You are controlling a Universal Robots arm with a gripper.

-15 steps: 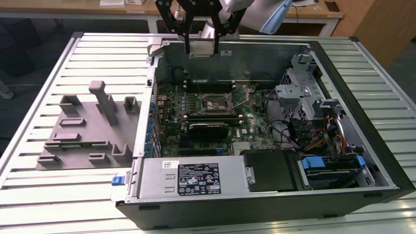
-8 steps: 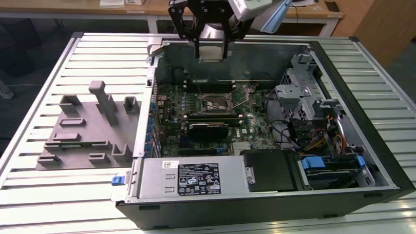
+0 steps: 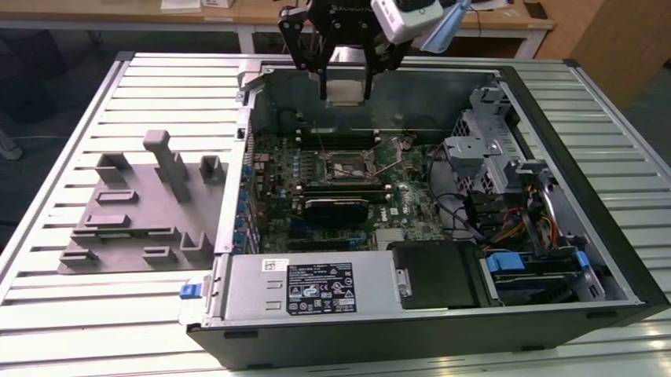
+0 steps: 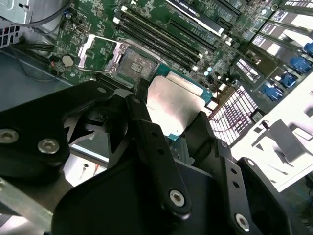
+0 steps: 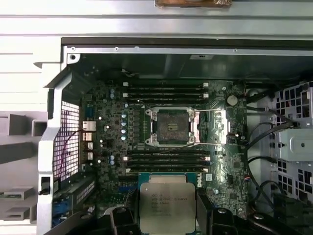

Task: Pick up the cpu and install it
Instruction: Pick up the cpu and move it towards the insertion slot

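The pick-up is done: the gripper [image 4: 171,128] is clamped on the cpu [image 5: 167,205], its fingers pressing two opposite edges, and holds it in the air above the open computer case [image 3: 419,345]. Installing remains, since the motherboard socket [image 5: 171,126] lies bare and empty (its load plate looks swung aside), well apart from the chip.
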